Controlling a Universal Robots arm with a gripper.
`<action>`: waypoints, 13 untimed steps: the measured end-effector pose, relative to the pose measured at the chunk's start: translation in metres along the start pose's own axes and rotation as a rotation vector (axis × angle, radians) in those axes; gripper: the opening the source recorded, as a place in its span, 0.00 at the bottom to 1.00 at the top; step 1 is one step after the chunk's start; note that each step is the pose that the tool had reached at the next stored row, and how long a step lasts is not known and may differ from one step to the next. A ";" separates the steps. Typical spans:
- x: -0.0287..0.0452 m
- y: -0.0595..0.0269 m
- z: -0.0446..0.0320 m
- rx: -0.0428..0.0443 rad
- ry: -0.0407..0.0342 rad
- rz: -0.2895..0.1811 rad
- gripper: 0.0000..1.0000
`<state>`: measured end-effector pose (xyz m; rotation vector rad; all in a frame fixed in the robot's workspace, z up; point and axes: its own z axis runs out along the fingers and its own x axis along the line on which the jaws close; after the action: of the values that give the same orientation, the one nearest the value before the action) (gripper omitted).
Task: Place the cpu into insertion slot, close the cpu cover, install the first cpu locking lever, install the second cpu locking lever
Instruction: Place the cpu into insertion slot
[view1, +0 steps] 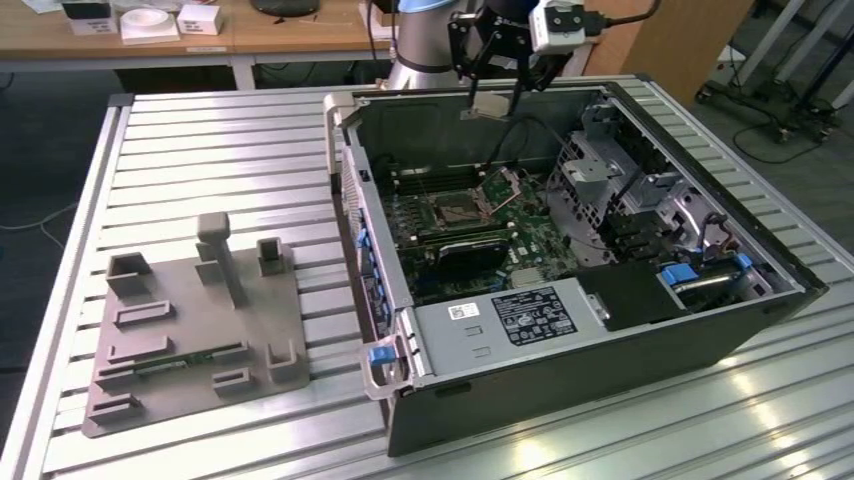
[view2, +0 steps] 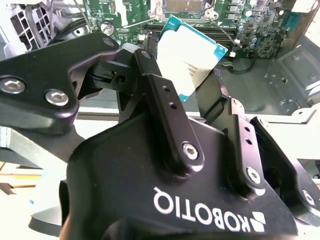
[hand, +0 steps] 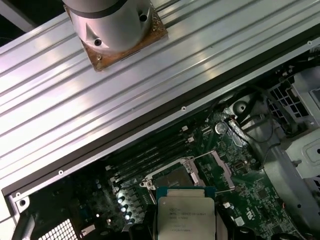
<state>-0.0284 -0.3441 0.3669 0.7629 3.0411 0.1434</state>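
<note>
CPU (view2: 192, 52) hangs in the end effector (view2: 181, 69), above the insertion slot (hand: 175, 178).

arm (view1: 424, 40) held high, gripper (view2: 186, 80) pointing down, clamped on the cpu (view2: 192, 47)

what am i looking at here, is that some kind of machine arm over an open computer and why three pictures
It is a robot arm with a two-fingered claw at its end, hanging above an open computer case that lies on a slatted metal table. The exterior view looks at the whole scene from off the arm; both wrist views come from cameras riding on the arm. The claw is shut on the cpu, a flat silver square chip. Below it, on the green circuit board, the insertion slot is uncovered and vacant. A grey parts holder sits on the table beside the case.
</note>
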 end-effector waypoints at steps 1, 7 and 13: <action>0.0009 -0.0005 0.0000 -0.0001 -0.0003 0.003 0.54; 0.0025 -0.0014 0.0000 -0.0003 -0.0018 0.020 0.54; 0.0025 -0.0015 0.0003 -0.0012 -0.0057 0.063 0.54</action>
<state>-0.0314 -0.3442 0.3665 0.8578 3.0127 0.1429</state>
